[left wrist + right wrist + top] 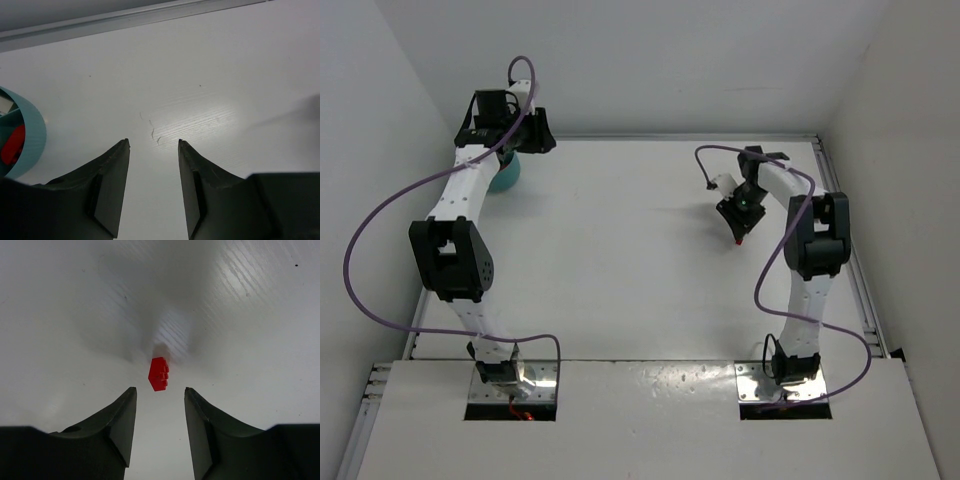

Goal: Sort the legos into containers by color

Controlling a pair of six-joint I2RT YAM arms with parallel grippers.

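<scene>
The left arm (460, 200) reaches to the far left corner of the white tabletop (620, 260). Its wrist hangs over the teal bowl (506, 176), which shows only partly from above, beneath the arm. In the left wrist view the left fingers (112, 182) stand apart with nothing between them, only bare tabletop in the gap. The bowl's rim (35, 135) curves in at the left edge of that view, just beside the left-hand finger. Inside it, in one compartment behind a curved divider, lies a red lego (12, 145). A pale patch shows in the next compartment, cut off by the frame edge, and what it is cannot be told. A grey rail (125, 20) runs along the far edge of the tabletop.

The right arm (810, 240) bends inward over the right half of the tabletop, well apart from the bowl, with its wrist pointing down. A second red lego (159, 374) lies on the tabletop just beyond the tips of the right fingers (120, 427), in line with the gap between them, its studs facing right in the right wrist view. These fingers are spread too and hold nothing. The brick sits ahead of them rather than between them, and whether either tip touches it cannot be told. From above, the same brick is a small red speck (739, 241) at the end of the right wrist. Purple cables (380, 215) loop along both arms.
</scene>
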